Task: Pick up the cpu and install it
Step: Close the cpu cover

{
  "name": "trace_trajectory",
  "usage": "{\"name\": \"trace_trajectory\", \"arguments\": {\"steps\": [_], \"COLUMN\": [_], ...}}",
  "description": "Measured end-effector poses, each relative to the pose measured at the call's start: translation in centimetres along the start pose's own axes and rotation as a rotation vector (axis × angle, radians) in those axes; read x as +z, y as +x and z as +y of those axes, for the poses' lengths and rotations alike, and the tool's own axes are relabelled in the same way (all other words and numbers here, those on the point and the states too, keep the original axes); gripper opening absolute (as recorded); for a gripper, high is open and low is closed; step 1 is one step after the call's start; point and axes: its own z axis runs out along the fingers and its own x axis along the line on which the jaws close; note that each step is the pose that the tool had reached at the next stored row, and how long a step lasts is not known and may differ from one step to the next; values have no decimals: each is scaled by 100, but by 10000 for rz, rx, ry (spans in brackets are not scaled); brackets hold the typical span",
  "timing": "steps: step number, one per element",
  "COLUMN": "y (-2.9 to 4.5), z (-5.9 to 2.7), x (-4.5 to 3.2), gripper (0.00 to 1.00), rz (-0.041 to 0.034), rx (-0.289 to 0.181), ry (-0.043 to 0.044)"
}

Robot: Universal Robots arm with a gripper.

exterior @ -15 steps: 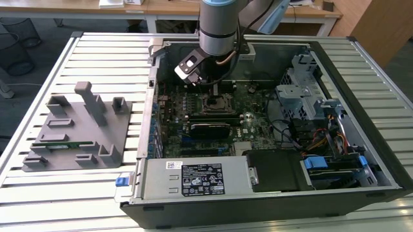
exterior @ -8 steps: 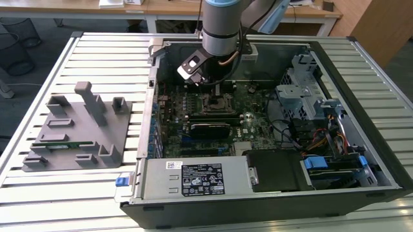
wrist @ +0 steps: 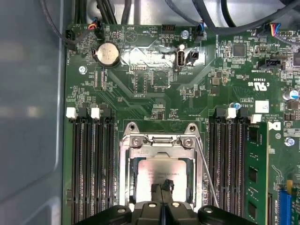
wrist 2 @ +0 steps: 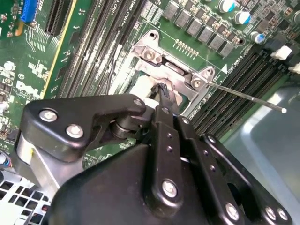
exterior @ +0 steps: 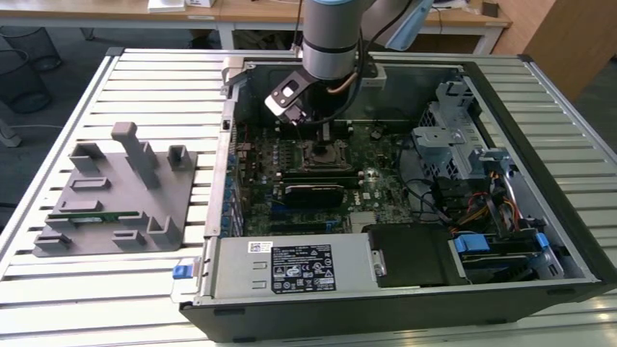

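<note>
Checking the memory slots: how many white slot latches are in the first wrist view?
4. Two white latches on the coin cell side of the socket; two by the green memory stick. More may be hidden.

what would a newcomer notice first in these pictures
The open computer case lying on the slatted table, with the arm reaching down into it. The claw sits right over the cpu, which lies inside the socket's metal frame. At the exterior view's left, a grey plastic fixture holds a green memory stick.
</note>
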Motion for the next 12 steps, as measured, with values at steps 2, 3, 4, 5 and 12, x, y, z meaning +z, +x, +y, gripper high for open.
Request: {"name": "trace_trajectory", "arguments": {"steps": [2, 3, 4, 5, 12], "y": [1, 1, -1, -1, -2], "z": [1, 1, 0, 0, 1], "x": [-5, -4, -10, -23, -145], "gripper": [11, 11, 11, 11, 11], "rz": [2, 4, -2, -1, 58], "rx": [-1, -1, 0, 0, 2], "ry": [-14, -24, -27, -36, -50]}}
